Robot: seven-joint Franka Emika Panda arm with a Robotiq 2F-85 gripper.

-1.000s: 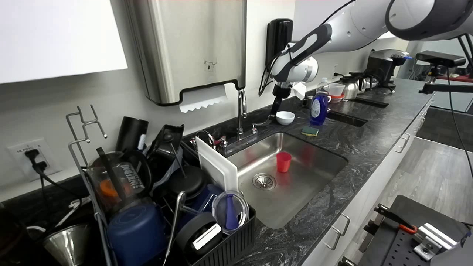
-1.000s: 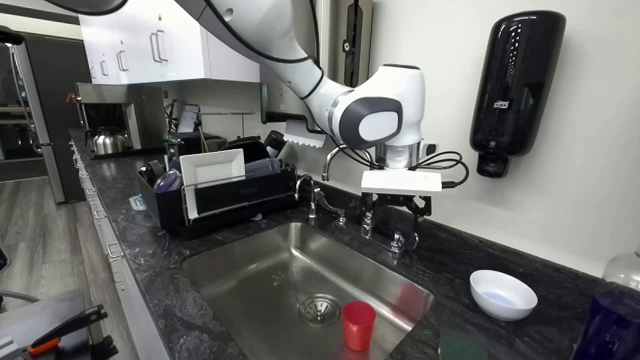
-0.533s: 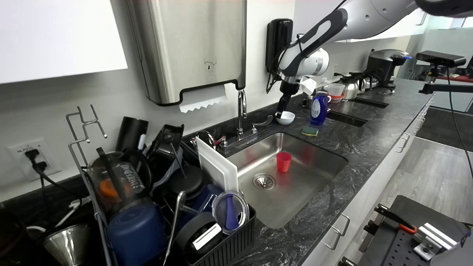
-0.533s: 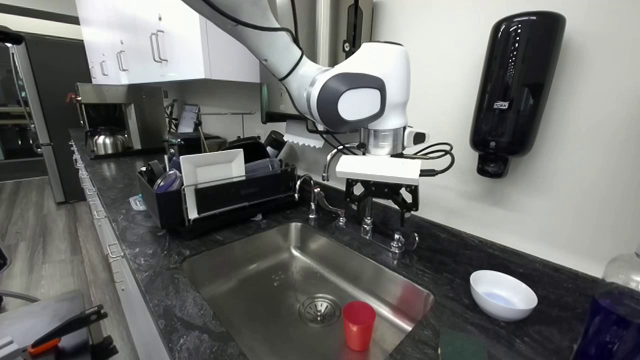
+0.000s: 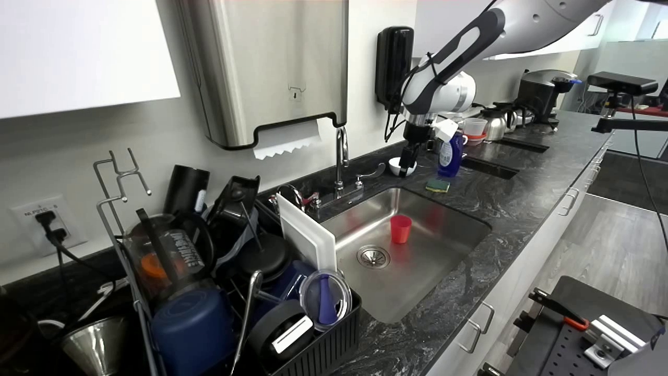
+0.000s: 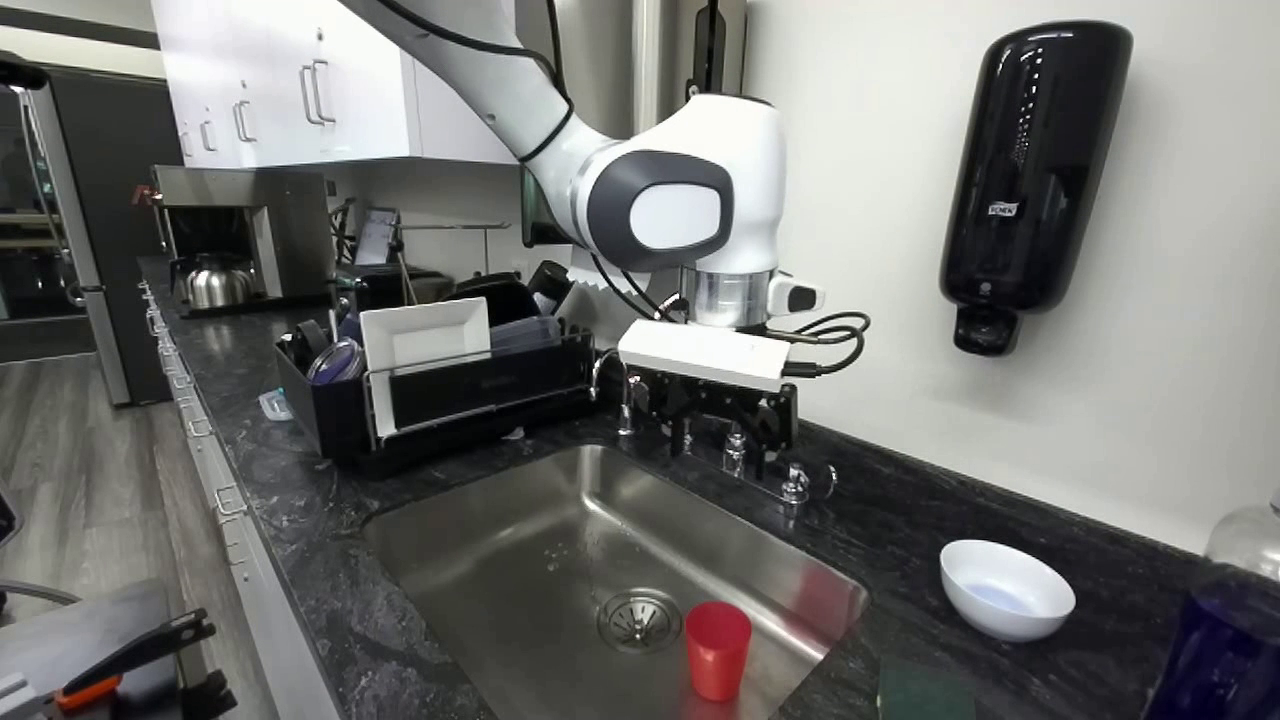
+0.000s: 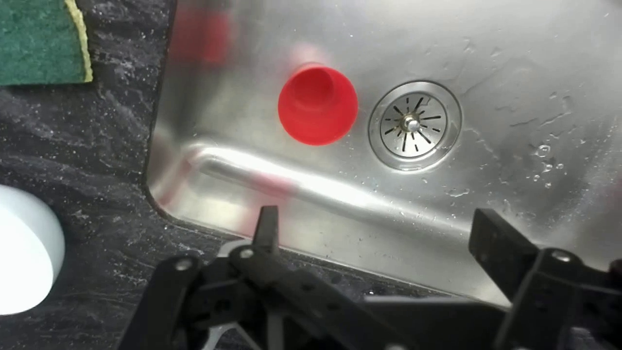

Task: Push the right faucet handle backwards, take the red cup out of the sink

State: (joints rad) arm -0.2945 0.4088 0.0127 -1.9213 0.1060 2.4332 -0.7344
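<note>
The red cup (image 5: 401,228) stands upright in the steel sink (image 5: 417,274), beside the drain. It also shows in an exterior view (image 6: 717,655) and in the wrist view (image 7: 318,109), where its mouth faces the camera. The right faucet handle (image 5: 374,171) sits behind the sink's rim, its blade pointing along the wall in an exterior view (image 6: 831,482). My gripper (image 7: 379,232) is open with nothing between its fingers. It hangs above the sink's back edge, in front of the faucet in an exterior view (image 6: 718,458), apart from cup and handle.
A white bowl (image 6: 1005,592) stands on the counter behind the sink's right corner. A green sponge (image 7: 41,43) and a blue soap bottle (image 5: 450,155) are near it. The faucet spout (image 5: 342,149) rises close to the arm. A full dish rack (image 6: 325,425) stands at the sink's left.
My gripper was at the right faucet handle; it has moved off it and out from the wall towards the sink. The handle now shows uncovered. The red cup has not moved.
</note>
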